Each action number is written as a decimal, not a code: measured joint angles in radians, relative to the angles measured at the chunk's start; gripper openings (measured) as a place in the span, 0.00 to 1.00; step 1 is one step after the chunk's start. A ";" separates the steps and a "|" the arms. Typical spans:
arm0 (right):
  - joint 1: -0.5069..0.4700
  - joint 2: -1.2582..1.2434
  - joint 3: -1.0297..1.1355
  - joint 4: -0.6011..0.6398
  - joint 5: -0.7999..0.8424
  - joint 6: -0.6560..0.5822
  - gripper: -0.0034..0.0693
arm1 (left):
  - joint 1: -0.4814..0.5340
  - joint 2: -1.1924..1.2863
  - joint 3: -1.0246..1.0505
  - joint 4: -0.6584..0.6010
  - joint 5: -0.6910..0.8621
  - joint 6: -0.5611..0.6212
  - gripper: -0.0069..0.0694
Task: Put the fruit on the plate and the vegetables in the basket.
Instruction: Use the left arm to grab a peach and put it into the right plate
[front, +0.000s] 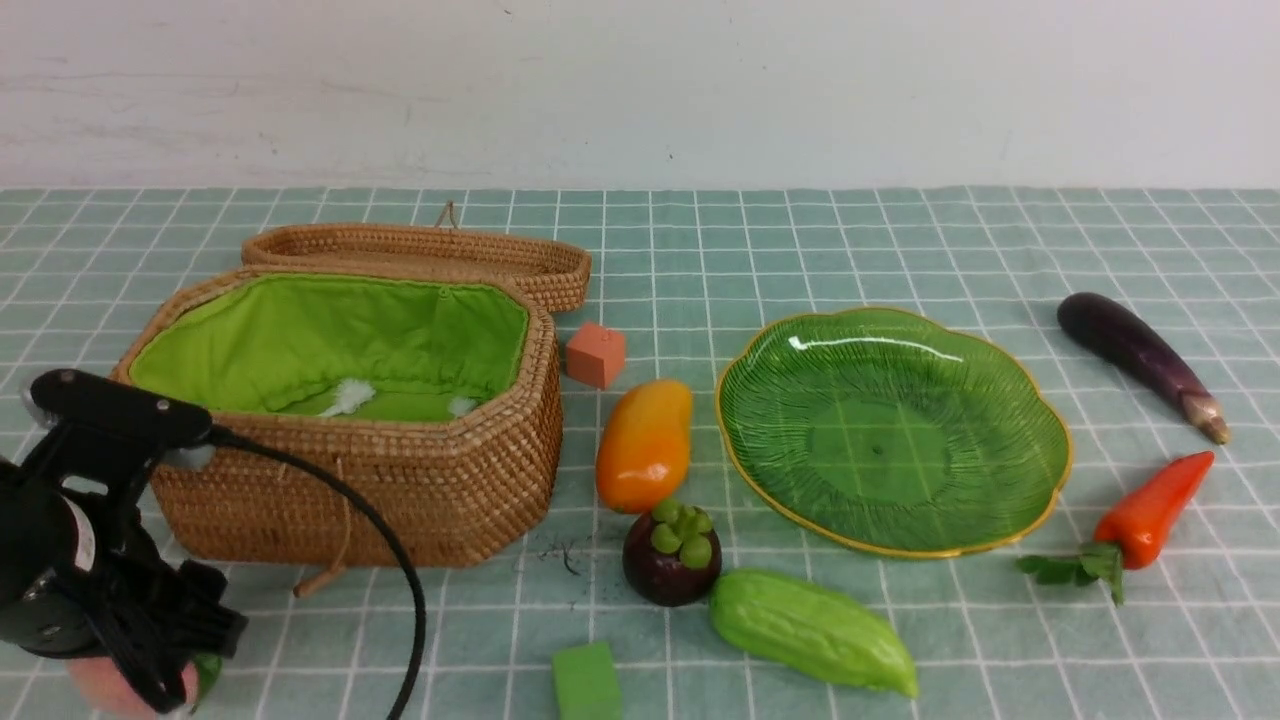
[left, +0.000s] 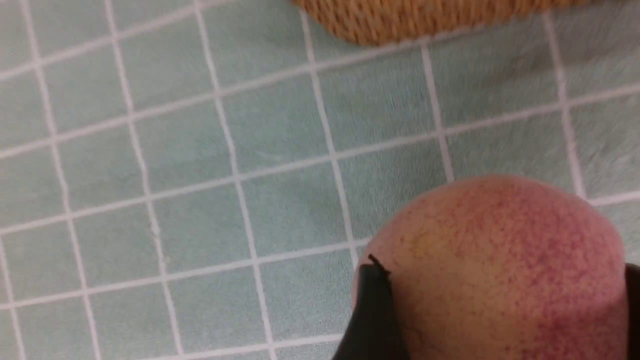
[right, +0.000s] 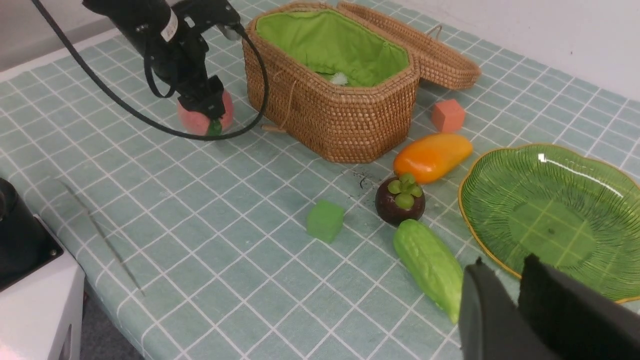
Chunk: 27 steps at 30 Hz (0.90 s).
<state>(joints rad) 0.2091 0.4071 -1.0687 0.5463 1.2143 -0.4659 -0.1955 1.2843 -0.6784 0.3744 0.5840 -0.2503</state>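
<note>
Fuzzy pink peach (left: 500, 270), woven wicker basket (front: 440, 480)

Fuzzy pink peach (left: 500, 270) between black gripper fingers (left: 372, 310), checked green tablecloth (left: 200, 175), wicker basket (left: 425, 17) edge beyond

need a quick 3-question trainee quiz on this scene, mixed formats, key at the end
1. True or false: the plate is empty.
2. What sits between the left end effector's fingers? A mango, B peach, C mangosteen.
3. Fill in: the basket's lid is ___.
Key: 1 true; 2 B; 3 open.
</note>
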 joint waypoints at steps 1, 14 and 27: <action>0.000 0.000 0.000 0.000 0.000 0.000 0.21 | 0.000 -0.002 0.000 -0.001 0.003 0.000 0.78; 0.000 0.000 0.000 -0.084 -0.099 0.135 0.21 | -0.325 -0.128 -0.015 -0.162 0.103 0.025 0.78; 0.000 0.000 0.002 -0.369 -0.154 0.466 0.21 | -0.596 0.295 -0.566 -0.193 -0.062 0.013 0.78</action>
<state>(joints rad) 0.2091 0.4071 -1.0669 0.1771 1.0607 0.0000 -0.7915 1.5789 -1.2440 0.1814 0.5218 -0.2376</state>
